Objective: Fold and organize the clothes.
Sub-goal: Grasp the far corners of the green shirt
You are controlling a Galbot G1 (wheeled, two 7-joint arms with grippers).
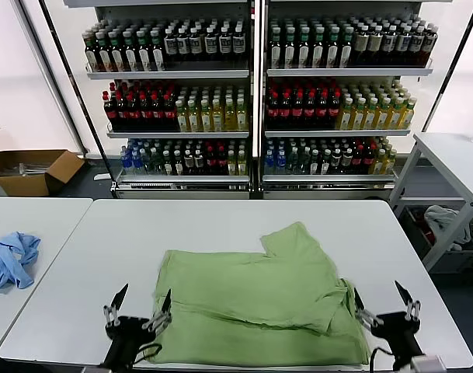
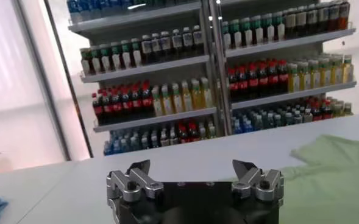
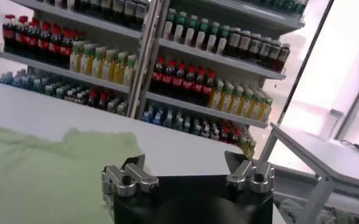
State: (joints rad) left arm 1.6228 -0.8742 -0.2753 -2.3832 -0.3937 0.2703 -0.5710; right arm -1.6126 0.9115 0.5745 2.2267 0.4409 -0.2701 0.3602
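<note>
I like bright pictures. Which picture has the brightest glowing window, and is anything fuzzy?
Right wrist view: the window behind the far white table glows brightest, washed out white. Left wrist view: the bottle shelves look soft and fuzzy, with pale glare beside them. Head view: even light, and the green shirt shows only faint shadows in its folds.
</note>
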